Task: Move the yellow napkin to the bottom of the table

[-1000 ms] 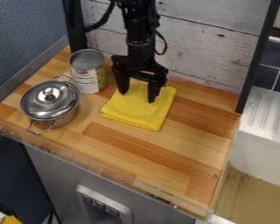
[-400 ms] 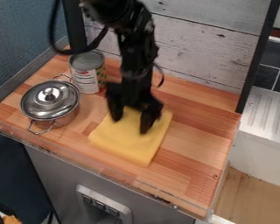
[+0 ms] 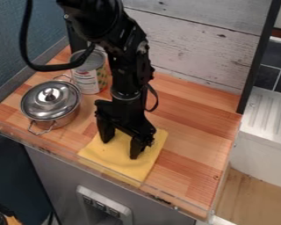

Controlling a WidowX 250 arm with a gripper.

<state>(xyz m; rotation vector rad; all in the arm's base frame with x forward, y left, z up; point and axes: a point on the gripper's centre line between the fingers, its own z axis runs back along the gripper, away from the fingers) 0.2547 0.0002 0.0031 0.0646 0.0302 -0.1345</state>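
Camera view: the yellow napkin (image 3: pixel 144 163) lies flat at the lower centre of the frame, on the near part of the wooden counter (image 3: pixel 192 154), its lower edge beside the clear rim (image 3: pixel 184 201). Over it hangs the black gripper (image 3: pixel 119 150), open, its two fingers spread apart and pointing down, with the tips on the cloth. From the top edge of the frame the arm (image 3: pixel 128 57) slants down to it, a black cable (image 3: pixel 27 48) looping out to the left. At the left of the frame sits a steel pot (image 3: pixel 59 119) with its shiny lid (image 3: pixel 37 103) on. Just beyond the pot stands an upright can (image 3: pixel 87 82) with a printed label, partly hidden by the cable and arm.
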